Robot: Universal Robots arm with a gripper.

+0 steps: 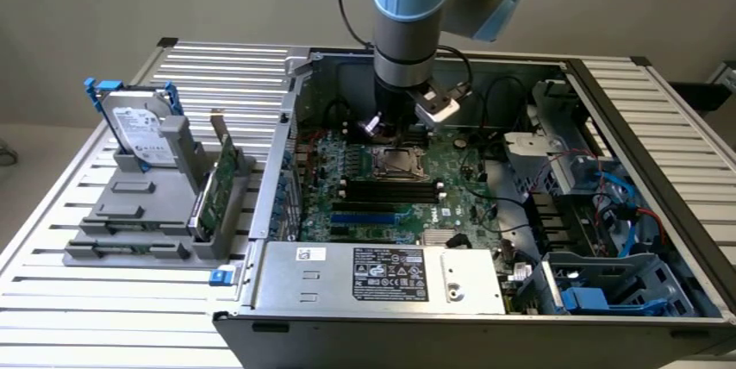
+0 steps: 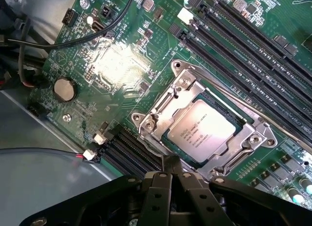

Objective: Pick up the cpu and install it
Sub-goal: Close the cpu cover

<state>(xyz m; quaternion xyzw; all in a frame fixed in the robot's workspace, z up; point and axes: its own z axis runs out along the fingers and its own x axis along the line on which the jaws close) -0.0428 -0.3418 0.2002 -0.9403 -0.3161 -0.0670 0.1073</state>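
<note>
cpu (image 2: 202, 131) sitting flat inside socket frame (image 2: 163, 111) on motherboard (image 2: 83, 116), case lying on worktop (image 1: 69, 300). i'm judging placement done. hand (image 2: 171, 165) hovering just beside frame edge, fingers pressed together, gripping nothing. i'm not managing to tell whether frame is latched.

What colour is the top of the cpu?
The cpu is silvery with dark print; clearest in the wrist view.

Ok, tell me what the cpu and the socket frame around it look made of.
cpu: probably a metal lid, matte silvery, with dark printed text. socket frame: looks like bare polished steel, with bright glints along its stamped edges.
</note>
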